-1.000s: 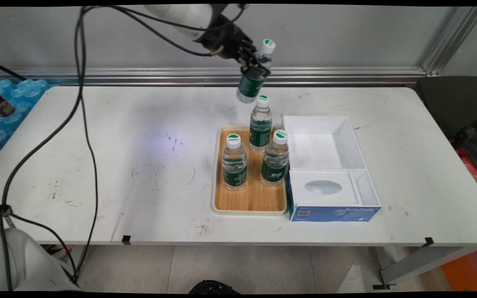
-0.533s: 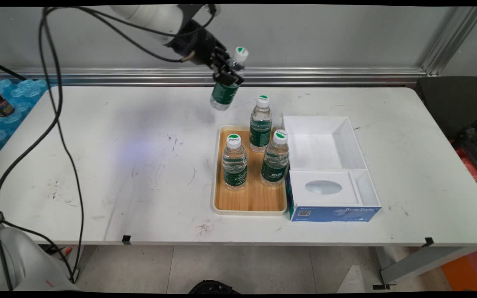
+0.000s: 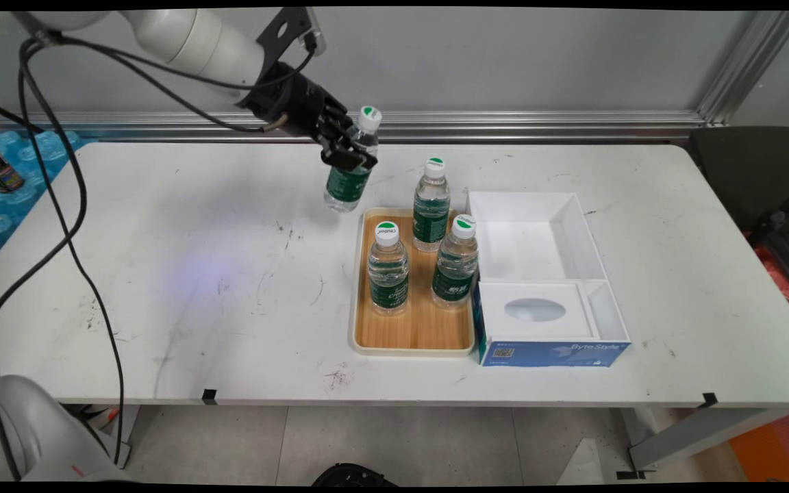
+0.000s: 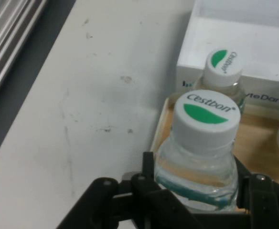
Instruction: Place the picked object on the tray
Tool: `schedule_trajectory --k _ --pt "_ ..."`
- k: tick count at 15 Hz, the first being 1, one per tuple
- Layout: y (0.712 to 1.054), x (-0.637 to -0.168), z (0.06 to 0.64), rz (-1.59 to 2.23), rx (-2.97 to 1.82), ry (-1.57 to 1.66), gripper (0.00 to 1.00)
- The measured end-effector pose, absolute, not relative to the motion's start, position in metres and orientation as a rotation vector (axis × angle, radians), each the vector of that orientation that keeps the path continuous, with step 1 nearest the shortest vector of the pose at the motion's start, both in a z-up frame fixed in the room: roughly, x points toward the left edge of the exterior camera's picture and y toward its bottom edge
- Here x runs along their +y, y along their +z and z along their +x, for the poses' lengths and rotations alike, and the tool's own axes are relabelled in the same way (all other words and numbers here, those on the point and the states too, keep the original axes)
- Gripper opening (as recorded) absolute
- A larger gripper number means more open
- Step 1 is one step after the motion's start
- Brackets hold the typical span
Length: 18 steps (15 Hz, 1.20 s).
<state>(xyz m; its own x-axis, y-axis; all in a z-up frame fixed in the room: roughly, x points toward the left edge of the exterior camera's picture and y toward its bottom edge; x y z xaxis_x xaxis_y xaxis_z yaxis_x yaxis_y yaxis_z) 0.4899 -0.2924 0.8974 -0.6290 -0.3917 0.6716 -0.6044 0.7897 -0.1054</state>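
The left half of the white table [image 3: 182, 274] lies open, with only scuff marks. On the right stand the obstacles: three upright clear plastic water bottles [image 3: 387, 267] on a wooden tray with a cream rim [image 3: 414, 327], and touching its right side an open white cardboard box [image 3: 538, 233]. Black cables [image 3: 72, 205] hang at far left.

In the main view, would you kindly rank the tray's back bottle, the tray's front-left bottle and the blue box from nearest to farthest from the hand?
1. Back bottle, at the tray's far end, just right of the hand, which grips its own bottle.
2. Front-left bottle, nearer the camera.
3. Blue box, right of the tray, at the front.
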Motion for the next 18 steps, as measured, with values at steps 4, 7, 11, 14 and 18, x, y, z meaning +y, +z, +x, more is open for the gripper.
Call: schedule_trajectory --k 4,7,11,14,18 --pt "0.887 -0.290 0.489 0.714 -2.298 0.412 0.00" --pt "0.876 -0.291 0.488 0.694 -2.279 0.402 0.00" --pt "0.861 -0.293 0.487 0.669 -2.271 0.383 0.00" --pt "0.848 -0.295 0.484 0.649 -2.261 0.373 0.00" --pt "0.834 -0.299 0.481 0.629 -2.246 0.365 0.00"
